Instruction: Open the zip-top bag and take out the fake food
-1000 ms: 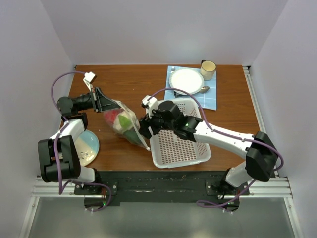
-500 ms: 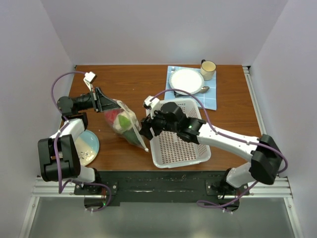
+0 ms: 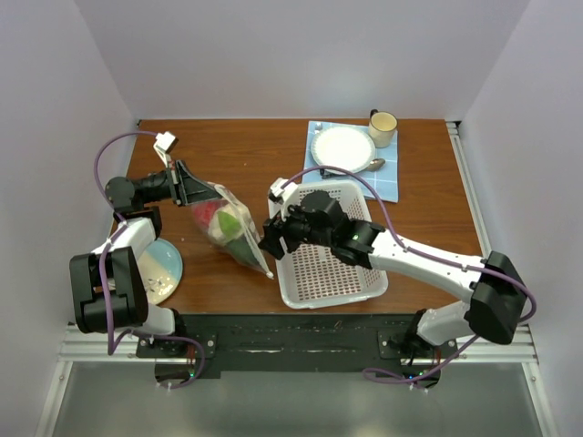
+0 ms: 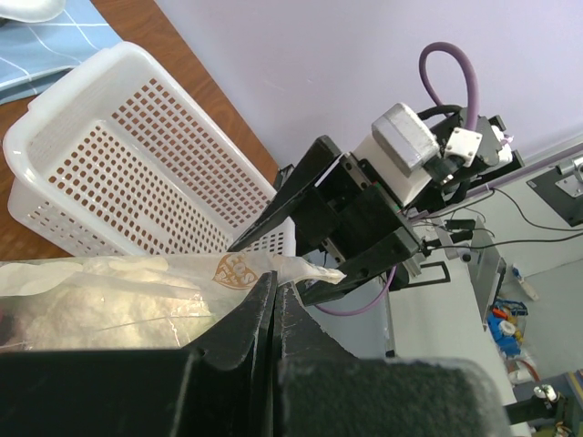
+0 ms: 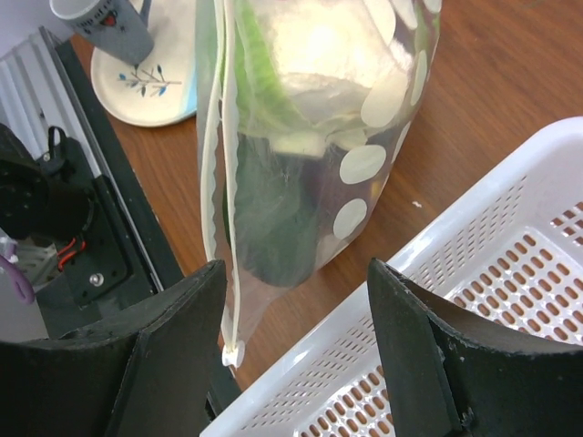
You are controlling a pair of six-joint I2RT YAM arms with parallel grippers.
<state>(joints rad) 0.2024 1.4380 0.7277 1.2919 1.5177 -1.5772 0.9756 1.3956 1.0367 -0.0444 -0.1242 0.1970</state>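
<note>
Evidently the left hand (image 3: 199, 193) is clamped on one end of the bag (image 3: 239, 244), holding it over the counter's (image 3: 237, 150) left half, food (image 3: 225, 223) inside, so its zipper end meets the right hand (image 3: 270, 243), fingers apart, likely for pulling it open.

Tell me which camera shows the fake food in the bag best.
The right wrist view: the fake food sits close up, cream-white, green and dark pieces plain through the zip-top bag. The top view shows it small, red and green. The left wrist view shows only a pale blur behind the bag's edge.
</note>
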